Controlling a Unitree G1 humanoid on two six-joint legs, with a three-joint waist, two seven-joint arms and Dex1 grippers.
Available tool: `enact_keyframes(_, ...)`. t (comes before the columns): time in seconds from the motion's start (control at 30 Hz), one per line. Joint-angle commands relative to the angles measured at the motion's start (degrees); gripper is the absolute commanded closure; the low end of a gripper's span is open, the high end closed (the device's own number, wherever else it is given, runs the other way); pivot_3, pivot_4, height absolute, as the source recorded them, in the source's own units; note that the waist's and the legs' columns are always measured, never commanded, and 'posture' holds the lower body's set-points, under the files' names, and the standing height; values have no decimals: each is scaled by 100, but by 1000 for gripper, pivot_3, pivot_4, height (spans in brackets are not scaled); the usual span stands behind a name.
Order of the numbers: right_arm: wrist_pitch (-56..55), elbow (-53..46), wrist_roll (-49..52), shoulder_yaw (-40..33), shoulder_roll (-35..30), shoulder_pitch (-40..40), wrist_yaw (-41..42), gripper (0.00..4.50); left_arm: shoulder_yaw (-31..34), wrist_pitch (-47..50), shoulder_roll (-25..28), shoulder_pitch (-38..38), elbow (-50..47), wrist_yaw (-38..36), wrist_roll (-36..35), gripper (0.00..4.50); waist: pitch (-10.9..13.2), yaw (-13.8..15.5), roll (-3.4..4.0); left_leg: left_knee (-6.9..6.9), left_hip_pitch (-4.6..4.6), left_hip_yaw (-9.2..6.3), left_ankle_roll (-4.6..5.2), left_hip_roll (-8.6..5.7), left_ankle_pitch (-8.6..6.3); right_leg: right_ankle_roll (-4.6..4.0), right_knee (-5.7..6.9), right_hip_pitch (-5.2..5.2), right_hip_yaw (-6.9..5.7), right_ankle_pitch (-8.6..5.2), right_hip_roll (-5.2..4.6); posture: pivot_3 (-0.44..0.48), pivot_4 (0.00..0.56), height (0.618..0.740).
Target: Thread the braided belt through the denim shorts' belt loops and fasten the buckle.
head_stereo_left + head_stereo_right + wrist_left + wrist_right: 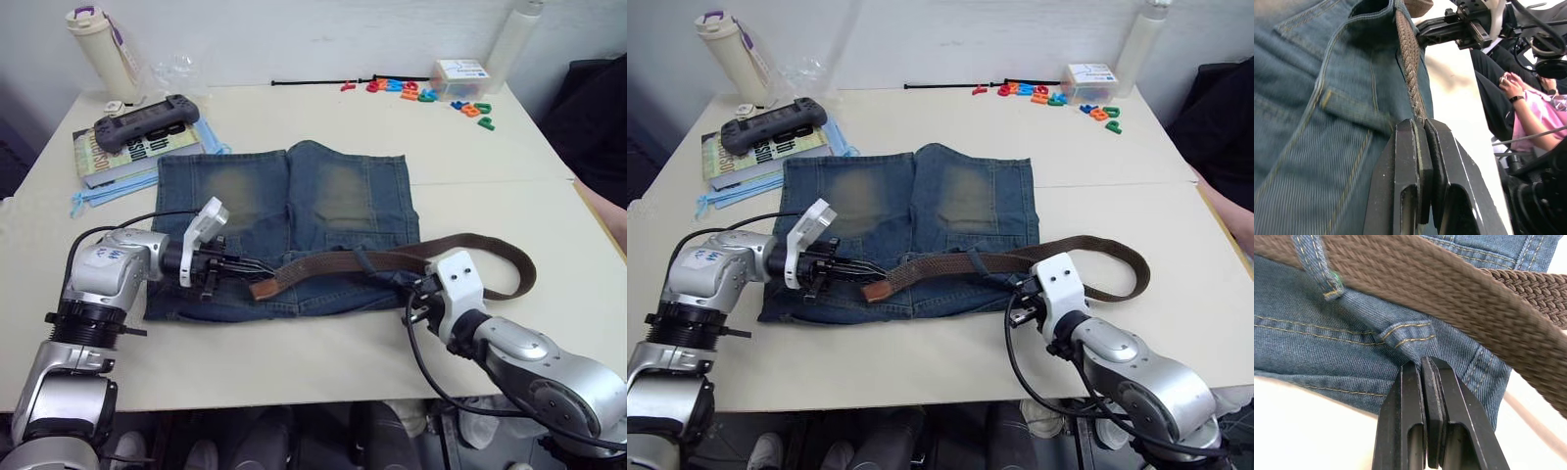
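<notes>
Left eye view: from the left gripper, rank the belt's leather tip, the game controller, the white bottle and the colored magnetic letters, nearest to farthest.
1. Leather tip of the braided belt, just ahead of the left gripper, over the denim shorts.
2. Game controller, on the books at the far left.
3. White bottle, far-left corner.
4. Colored magnetic letters, far right.

The two eye views look forward and down from the head over the table (294, 362), sharing almost the same scene. The left wrist view looks very close along the braided belt (1409, 68). The right wrist view faces the denim shorts (1327, 352) closely.
</notes>
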Motion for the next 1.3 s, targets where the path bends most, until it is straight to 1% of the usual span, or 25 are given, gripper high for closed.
enact_keyframes(0.03, 66, 24, -228, -288, 41, 18, -30, 4404, 292, -27, 264, -182, 136, -178, -130, 4500, 0, 8, 0, 1, -1, 0, 2, 0, -1, 0, -1, 0, -1, 0, 0, 0, 150, 657)
enact_keyframes(0.17, 114, 58, -343, -342, 23, 63, 21, 4404, 315, -25, 239, -152, 91, -175, -169, 4500, 0, 7, 0, 0, -1, 0, 2, 0, -1, 0, -4, 1, -1, 0, -1, 0, 150, 657)
enact_keyframes(0.3, 176, 17, -361, -481, -17, 1, 132, 4404, 363, 123, 99, -84, -111, -79, -305, 4500, 0, 9, 0, 1, -3, 0, 3, 0, -2, 0, -4, 1, -2, 0, -1, 0, 150, 657)
enact_keyframes(0.4, 260, -66, -147, -647, 119, -27, 248, 4404, 364, 133, 68, -45, -160, -31, -327, 4500, 0, 3, 0, 1, -3, 0, 3, 0, -2, 0, -3, 0, -1, 0, -1, 0, 150, 657)
enact_keyframes(0.47, 357, -150, 62, -945, 271, -47, 250, 4404, 381, 161, 53, -30, -186, 7, -356, 4500, 0, 3, 0, 1, -3, 0, 3, 0, -2, 0, -2, 0, -1, 0, 0, 0, 150, 657)
enact_keyframes(0.57, 480, -251, 423, -1449, 459, -18, 254, 3476, 411, 216, 18, -6, -262, 98, -406, 4500, 0, 4, 0, 1, -3, 0, 3, 0, -2, 0, -2, -1, -1, 0, 0, 0, 150, 657)
enact_keyframes(0.67, 730, -436, 985, -2016, 433, -43, 300, 2048, 481, 370, -64, 40, -471, 249, -535, 4500, 0, 0, 0, 1, -3, 0, 3, 0, -2, 0, -1, -1, -1, 0, 0, 0, 150, 657)
enact_keyframes(0.7, 799, -488, 1343, -2267, 385, -70, 331, 1635, 511, 426, -109, 51, -542, 316, -582, 4500, 0, -4, 0, 0, -2, 0, 3, 0, -2, 0, -1, -1, 0, 0, 0, 0, 150, 657)
enact_keyframes(0.73, 836, -520, 1693, -2479, 338, -92, 357, 1086, 530, 467, -144, 60, -594, 376, -623, 4500, 0, -5, 0, 0, -2, -1, 3, 1, -2, 0, -1, -1, 0, 0, 1, 0, 150, 657)
enact_keyframes(0.8, 771, -534, 2773, -2978, 82, -86, 323, 101, 571, 562, -248, 81, -709, 529, -713, 4500, 0, -7, 0, 0, -2, 0, 3, 1, -2, 0, -1, 0, 0, 0, 0, 0, 150, 657)
enact_keyframes(0.83, 641, -528, 3445, -3077, -91, -67, 235, 36, 585, 604, -288, 91, -758, 583, -746, 4500, 0, -5, 1, 0, -2, 0, 3, 1, -2, 0, 0, 0, 1, 0, 0, 0, 150, 657)
enact_keyframes(0.87, 374, -539, 4313, -3014, -293, -59, 39, 36, 595, 635, -321, 107, -809, 628, -781, 4500, 0, -8, 1, 1, -2, 0, 3, 1, -2, 0, 0, 0, 1, 0, -1, 0, 150, 657)
enact_keyframes(0.93, -302, -562, 5807, -2509, -540, -164, -580, 36, 596, 694, -363, 120, -879, 702, -832, 4500, 0, -33, 1, 1, -1, 0, 3, 4, -2, 0, 0, 1, 2, 0, -2, 0, 150, 657)
enact_keyframes(0.97, -636, -551, 6302, -2168, -551, -288, -932, 36, 593, 714, -376, 118, -898, 730, -850, 4500, 0, -51, 0, 0, -1, 0, 3, 7, -2, 0, 0, 1, 2, 0, -1, 0, 150, 657)
enact_keyframes(1.03, -1326, -367, 7020, -1303, -191, -564, -1732, 36, 584, 737, -413, 89, -905, 776, -881, 4500, 0, -87, 0, 2, 0, 0, 0, 11, 0, -1, 1, 2, 2, 0, -2, 0, 150, 657)
enact_keyframes(1.1, -1540, -134, 7157, -484, 72, -720, -2218, 36, 585, 771, -440, 58, -914, 809, -920, 4500, -2, -113, -4, 4, 0, 0, -2, 12, 0, -1, 1, 4, 2, 0, -2, 0, 150, 657)
enact_keyframes(1.13, -1578, -50, 7127, -216, 146, -775, -2317, 36, 583, 775, -447, 47, -921, 819, -932, 4500, -2, -121, -4, 4, 0, 0, -2, 11, 1, -1, 3, 3, 2, 0, -3, 0, 150, 657)
enact_keyframes(1.2, -1752, 258, 7050, 143, 387, -856, -2498, 36, 584, 808, -455, 12, -931, 844, -964, 4500, -2, -133, -4, 7, -7, 0, 1, 8, -1, -1, 3, -4, 4, -1, -2, 0, 150, 657)
enact_keyframes(1.3, -1891, 703, 6782, 486, 778, -1040, -2442, 36, 621, 874, -445, 27, -1012, 881, -1039, 4500, -2, -137, -4, 13, -7, 0, 5, 2, -3, 0, 3, -3, 3, 0, -1, 0, 150, 657)
